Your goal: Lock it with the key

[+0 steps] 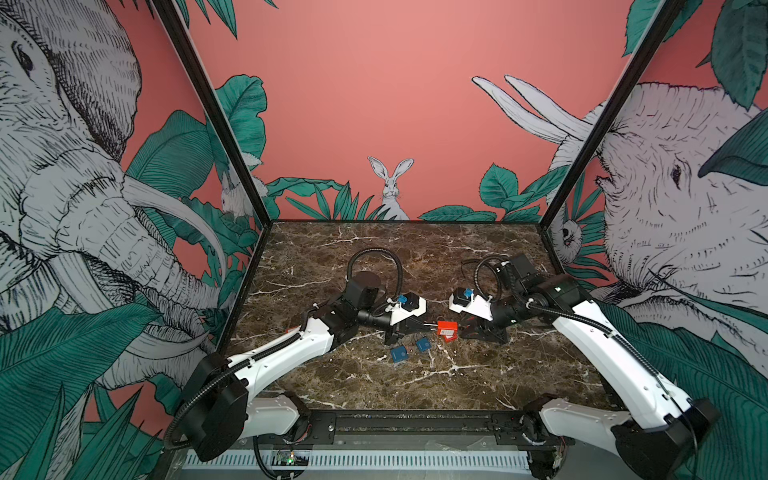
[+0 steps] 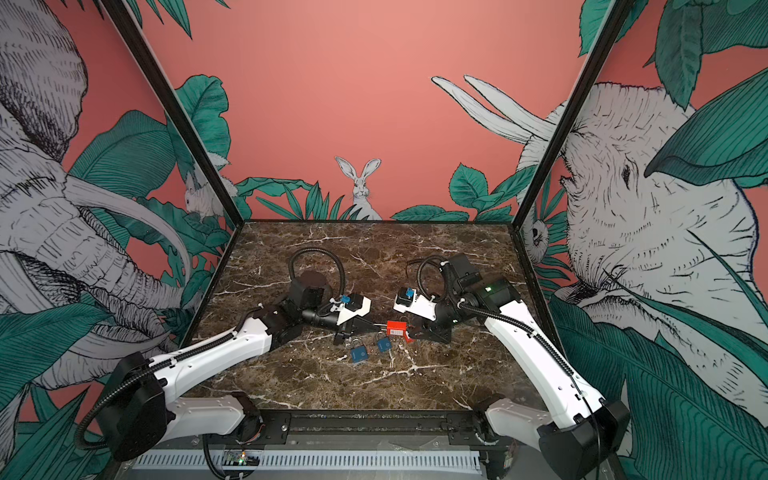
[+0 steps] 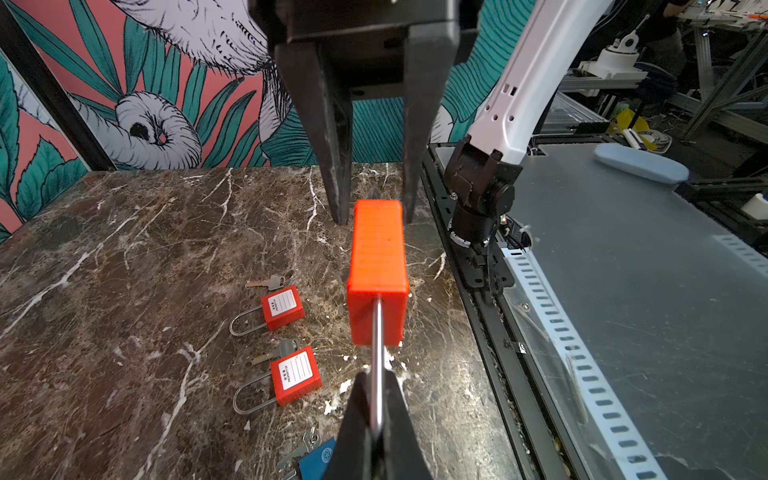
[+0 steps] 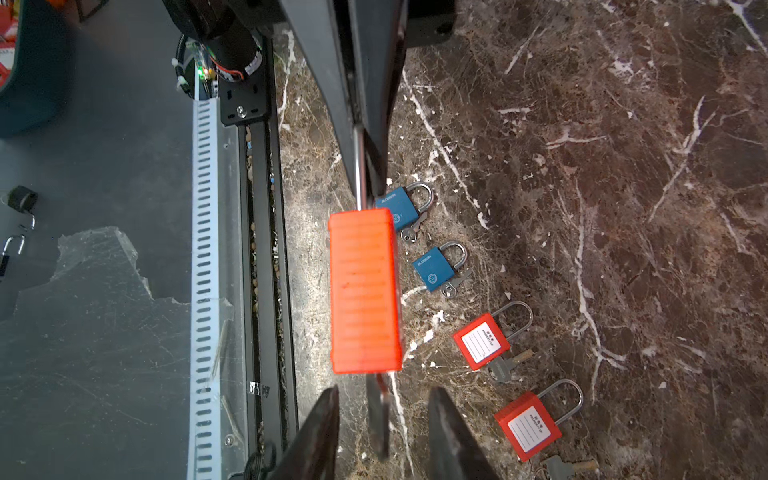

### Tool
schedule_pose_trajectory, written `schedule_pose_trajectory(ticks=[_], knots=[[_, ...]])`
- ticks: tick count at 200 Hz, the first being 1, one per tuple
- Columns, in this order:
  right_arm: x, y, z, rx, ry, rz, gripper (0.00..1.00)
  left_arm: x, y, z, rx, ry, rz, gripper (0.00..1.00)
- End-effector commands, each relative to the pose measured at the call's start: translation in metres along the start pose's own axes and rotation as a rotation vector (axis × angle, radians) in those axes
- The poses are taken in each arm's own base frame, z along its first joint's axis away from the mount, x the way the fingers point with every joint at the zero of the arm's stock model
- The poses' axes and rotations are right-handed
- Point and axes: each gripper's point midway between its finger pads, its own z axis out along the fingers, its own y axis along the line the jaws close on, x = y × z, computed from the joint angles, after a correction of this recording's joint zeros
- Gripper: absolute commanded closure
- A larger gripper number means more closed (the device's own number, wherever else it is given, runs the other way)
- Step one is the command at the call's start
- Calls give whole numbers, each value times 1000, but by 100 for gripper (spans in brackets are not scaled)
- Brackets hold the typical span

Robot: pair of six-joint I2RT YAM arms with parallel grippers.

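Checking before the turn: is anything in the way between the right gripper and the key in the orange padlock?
Nothing visible. The key juts from the orange padlock straight between the jaws of the open right gripper; the left gripper holds the shackle at the other end. Spare padlocks lie on the table below.

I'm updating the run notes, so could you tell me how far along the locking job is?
Done: the left gripper is shut on the shackle of the orange padlock, and a key sits in its base. In hand: the right gripper has its fingers apart either side of that key. Left: grip and turn the key; whether the shackle is latched cannot be told.
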Motion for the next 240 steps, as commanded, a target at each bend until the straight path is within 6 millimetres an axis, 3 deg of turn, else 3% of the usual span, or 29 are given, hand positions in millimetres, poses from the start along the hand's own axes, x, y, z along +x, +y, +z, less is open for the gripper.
schedule_pose_trajectory(ticks=[1,112,184,234,240], knots=[[-2,7,2,-44,-16,-19,72,-23,-2,-1,20,-50,59,100],[10,8,3,-1,-1,-135,100,-17,-5,3,74,-11,11,100],[11,10,2,27,-19,-179,100,-15,-8,2,109,6,-10,100],[27,11,6,63,6,-173,100,-16,-3,-16,104,11,-15,100],[28,10,7,67,1,-168,100,-14,4,-23,81,10,-25,100]])
